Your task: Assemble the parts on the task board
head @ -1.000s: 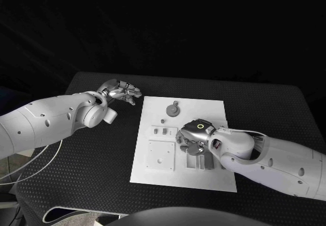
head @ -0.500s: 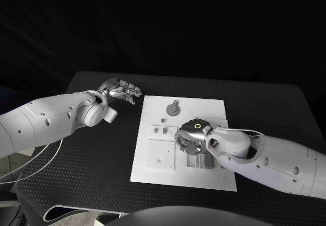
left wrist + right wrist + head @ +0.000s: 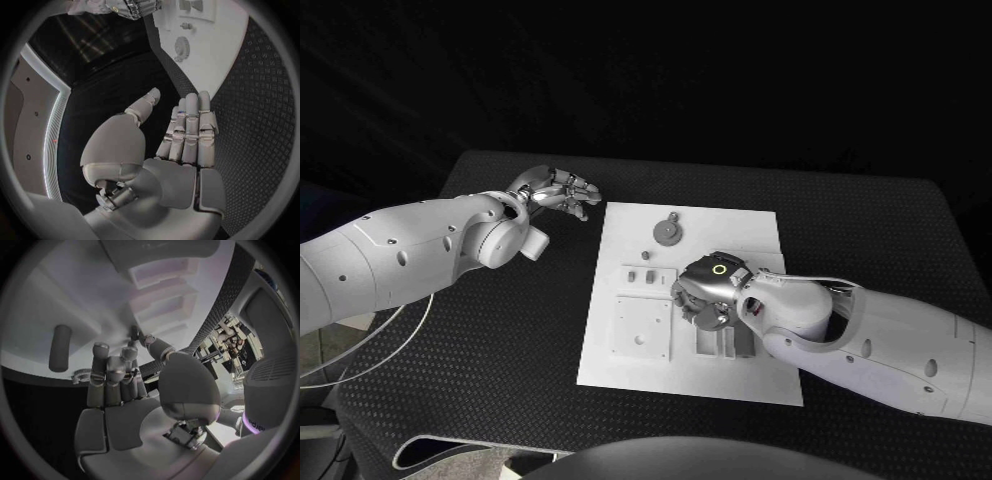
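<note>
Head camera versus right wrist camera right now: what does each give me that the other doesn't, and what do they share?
Head view adds: the left hand over the black table just off the board's far corner, fingers out and holding nothing, plus the board's whole outline. Right wrist view adds close detail: a dark peg standing upright on the board and stepped slots beyond the fingertips. Both show the white task board and the right hand low over its middle; I cannot tell whether it holds a part.
</note>
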Tool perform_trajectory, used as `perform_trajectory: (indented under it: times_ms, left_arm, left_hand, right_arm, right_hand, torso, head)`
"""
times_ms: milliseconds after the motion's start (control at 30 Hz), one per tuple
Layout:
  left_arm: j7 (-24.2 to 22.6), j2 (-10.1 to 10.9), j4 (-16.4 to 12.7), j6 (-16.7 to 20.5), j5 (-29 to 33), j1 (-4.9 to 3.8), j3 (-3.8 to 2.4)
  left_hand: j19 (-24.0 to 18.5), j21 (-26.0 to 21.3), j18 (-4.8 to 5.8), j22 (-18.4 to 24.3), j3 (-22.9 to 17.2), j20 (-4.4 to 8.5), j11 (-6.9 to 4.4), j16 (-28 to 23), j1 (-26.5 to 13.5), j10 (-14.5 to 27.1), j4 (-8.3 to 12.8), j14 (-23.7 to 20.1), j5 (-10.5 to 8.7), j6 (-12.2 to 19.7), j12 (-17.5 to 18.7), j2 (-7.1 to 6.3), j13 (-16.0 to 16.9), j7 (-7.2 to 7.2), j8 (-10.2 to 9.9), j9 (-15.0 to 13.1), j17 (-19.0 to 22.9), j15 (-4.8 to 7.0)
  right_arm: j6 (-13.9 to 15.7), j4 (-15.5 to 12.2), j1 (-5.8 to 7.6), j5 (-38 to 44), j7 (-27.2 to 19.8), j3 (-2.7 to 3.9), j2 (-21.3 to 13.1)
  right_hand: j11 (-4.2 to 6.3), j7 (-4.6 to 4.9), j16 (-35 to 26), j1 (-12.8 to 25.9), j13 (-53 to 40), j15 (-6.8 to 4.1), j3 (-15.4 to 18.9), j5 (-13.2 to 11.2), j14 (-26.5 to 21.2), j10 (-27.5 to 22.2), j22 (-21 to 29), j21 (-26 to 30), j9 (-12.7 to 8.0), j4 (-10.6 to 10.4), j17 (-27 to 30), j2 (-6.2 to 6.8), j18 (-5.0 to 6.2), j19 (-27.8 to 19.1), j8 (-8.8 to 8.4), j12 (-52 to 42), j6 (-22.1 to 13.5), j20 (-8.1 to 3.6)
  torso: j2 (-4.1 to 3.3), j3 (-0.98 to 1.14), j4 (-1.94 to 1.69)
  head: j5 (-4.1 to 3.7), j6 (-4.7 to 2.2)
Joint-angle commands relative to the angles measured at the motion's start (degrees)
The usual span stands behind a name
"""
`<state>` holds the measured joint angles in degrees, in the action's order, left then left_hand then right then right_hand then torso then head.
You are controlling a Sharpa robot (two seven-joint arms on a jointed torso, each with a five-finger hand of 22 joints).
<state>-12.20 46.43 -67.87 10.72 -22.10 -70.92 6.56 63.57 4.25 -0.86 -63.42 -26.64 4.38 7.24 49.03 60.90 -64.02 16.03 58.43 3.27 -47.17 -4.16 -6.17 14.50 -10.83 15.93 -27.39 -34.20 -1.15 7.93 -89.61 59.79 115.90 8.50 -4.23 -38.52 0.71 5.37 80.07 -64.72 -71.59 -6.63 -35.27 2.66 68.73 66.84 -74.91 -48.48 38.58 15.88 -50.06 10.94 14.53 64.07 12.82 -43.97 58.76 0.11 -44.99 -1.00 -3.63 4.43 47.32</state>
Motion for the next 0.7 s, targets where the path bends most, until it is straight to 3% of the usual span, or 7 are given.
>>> perform_trajectory:
  times_ms: [33, 200, 367, 700]
  left_arm:
    - [-0.35, -0.13, -0.02, -0.81, -0.20, -0.03, -0.04]
    - [-0.29, -0.12, -0.04, -0.87, -0.21, -0.03, -0.04]
    - [-0.27, -0.07, -0.04, -0.84, -0.21, -0.03, -0.04]
    - [-0.23, 0.00, -0.08, -0.83, -0.27, -0.03, -0.04]
  left_hand:
    - [0.41, -0.28, -1.00, 0.08, 0.22, 0.10, 0.21, 0.25, 0.30, 0.53, 0.12, 0.53, -0.36, -0.36, 0.08, 0.20, 0.07, -0.23, 0.19, 0.09, -0.07, -0.05]
    - [0.41, -0.28, -1.00, 0.08, 0.22, 0.09, 0.21, 0.25, 0.30, 0.54, 0.11, 0.52, -0.36, -0.35, 0.08, 0.21, 0.07, -0.24, 0.19, 0.10, -0.07, -0.05]
    - [0.40, -0.28, -1.00, 0.08, 0.23, 0.09, 0.22, 0.25, 0.29, 0.55, 0.11, 0.52, -0.36, -0.34, 0.09, 0.20, 0.07, -0.24, 0.18, 0.10, -0.07, -0.05]
    - [0.40, -0.28, -1.00, 0.08, 0.23, 0.09, 0.22, 0.25, 0.29, 0.57, 0.11, 0.52, -0.36, -0.32, 0.09, 0.20, 0.07, -0.24, 0.18, 0.11, -0.07, -0.06]
  right_arm:
    - [-0.09, 0.14, -0.30, 1.75, 1.57, -0.26, -0.17]
    - [2.13, 0.07, -0.31, 1.73, 2.52, -0.26, -0.26]
    - [2.25, -0.12, -0.31, 1.71, 3.02, -0.26, -0.56]
    - [0.50, -0.92, -0.31, 1.23, 2.82, -0.26, -1.19]
  right_hand:
    - [-0.09, 0.35, 0.33, 0.70, -0.02, -0.10, 0.03, 0.23, 0.30, -0.64, -1.12, -0.38, 0.03, -0.72, -0.07, 0.39, 0.47, 0.00, 0.21, -0.45, -0.14, -0.20]
    - [-0.39, 0.68, 0.48, 3.03, 0.23, 0.16, 0.29, 0.24, 0.22, -1.08, -1.02, -0.44, -0.21, -2.73, 0.00, 2.34, 0.47, 0.10, -0.47, -1.23, -1.32, -0.17]
    - [-0.57, 0.89, 0.59, 4.87, 0.57, 0.34, 0.05, 0.22, 0.17, -1.48, -0.93, -0.39, -0.35, -4.83, 0.08, 3.98, 0.47, 0.19, -0.84, -1.90, -1.94, -0.33]
    - [-0.28, 0.57, 1.02, 4.55, 0.73, 0.11, -0.57, 0.24, 0.36, -1.40, -1.02, -0.58, 0.02, -5.87, 0.03, 3.92, 0.47, 0.36, -0.19, -3.27, -0.91, -0.62]
  torso:
    - [0.01, 0.01, 0.00]
    - [0.01, -0.03, -0.02]
    - [0.01, -0.06, -0.02]
    - [0.02, -0.07, -0.02]
  head:
    - [-0.09, -0.11]
    - [-0.21, -0.18]
    - [-0.26, -0.21]
    - [-0.31, -0.16]
